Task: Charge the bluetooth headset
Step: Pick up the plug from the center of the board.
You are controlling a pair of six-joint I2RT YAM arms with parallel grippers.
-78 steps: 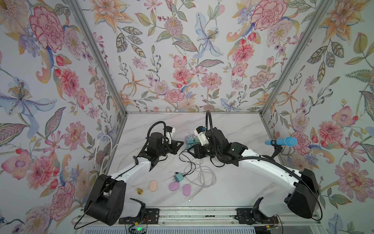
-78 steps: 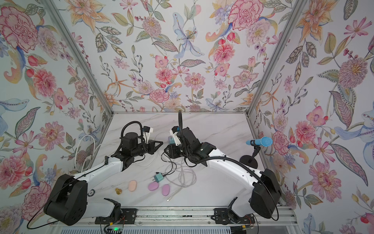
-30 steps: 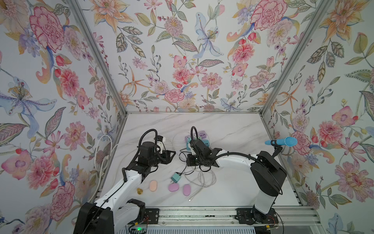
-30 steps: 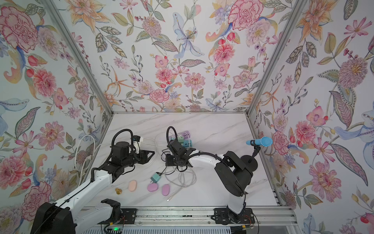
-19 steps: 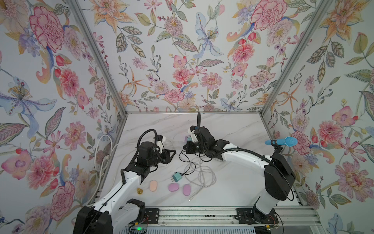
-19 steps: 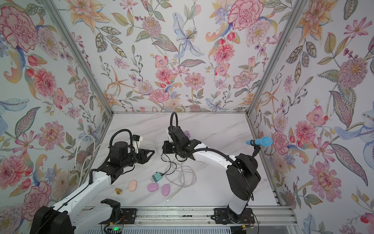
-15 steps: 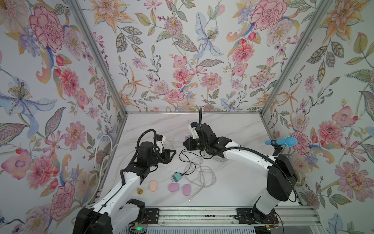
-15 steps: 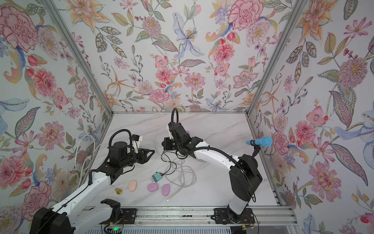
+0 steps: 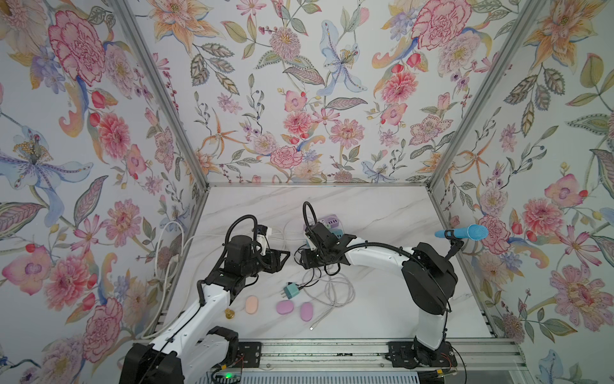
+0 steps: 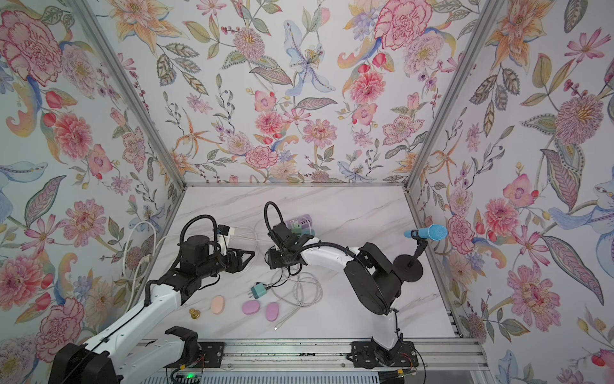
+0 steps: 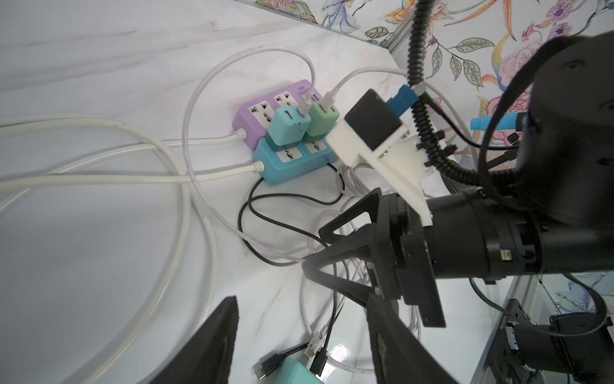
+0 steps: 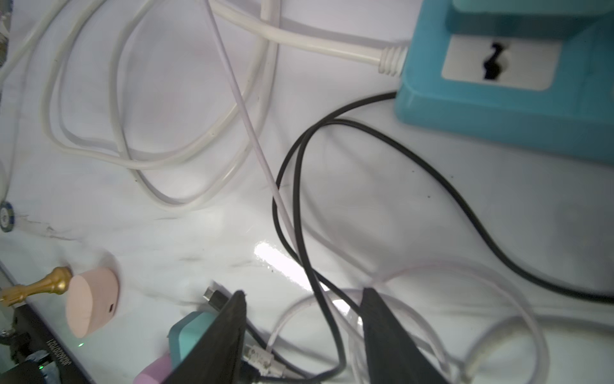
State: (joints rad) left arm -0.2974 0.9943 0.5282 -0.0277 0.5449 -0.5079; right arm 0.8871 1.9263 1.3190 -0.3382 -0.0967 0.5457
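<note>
Both spread, empty: we are seeing the black cable (image 12: 299,199) running lengthwise between jaws of the right gripper (image 12: 304,292), peach case (image 9: 252,304) nearer the left gripper (image 9: 286,257).

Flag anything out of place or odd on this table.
A teal charger lies unplugged near the front, prongs bared, in a tangle of black and white cables. Nothing looks spilled or broken.
</note>
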